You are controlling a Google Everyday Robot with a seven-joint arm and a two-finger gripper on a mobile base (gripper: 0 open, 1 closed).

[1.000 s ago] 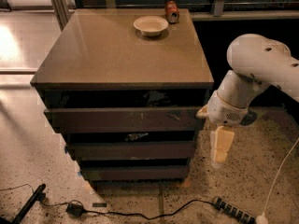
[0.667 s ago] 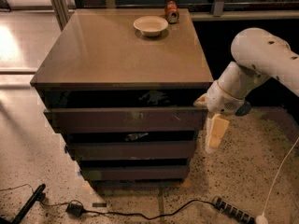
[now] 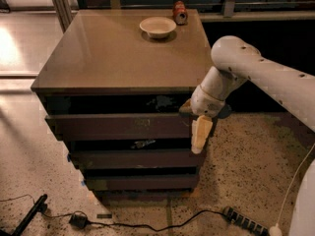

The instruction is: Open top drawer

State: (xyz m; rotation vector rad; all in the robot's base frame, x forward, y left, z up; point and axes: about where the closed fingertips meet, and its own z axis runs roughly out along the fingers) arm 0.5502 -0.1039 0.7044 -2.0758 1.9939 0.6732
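The top drawer (image 3: 118, 127) is the widest of three dark drawer fronts under the brown cabinet top (image 3: 123, 58). It stands a little out from the cabinet body, with a dark gap above its front panel. My gripper (image 3: 201, 134) hangs downward from the white arm (image 3: 256, 77) at the right end of the top drawer's front, overlapping its right edge. Whether it touches the panel cannot be told.
A pale bowl (image 3: 157, 26) and a red-brown can (image 3: 179, 12) stand at the back of the cabinet top. Two narrower drawer fronts (image 3: 135, 159) sit below. A power strip (image 3: 246, 222), a cable (image 3: 147, 226) and a black bar (image 3: 29, 215) lie on the speckled floor.
My gripper has moved left, from beside the cabinet's right side to the right end of the top drawer front. The drawer looks unmoved.
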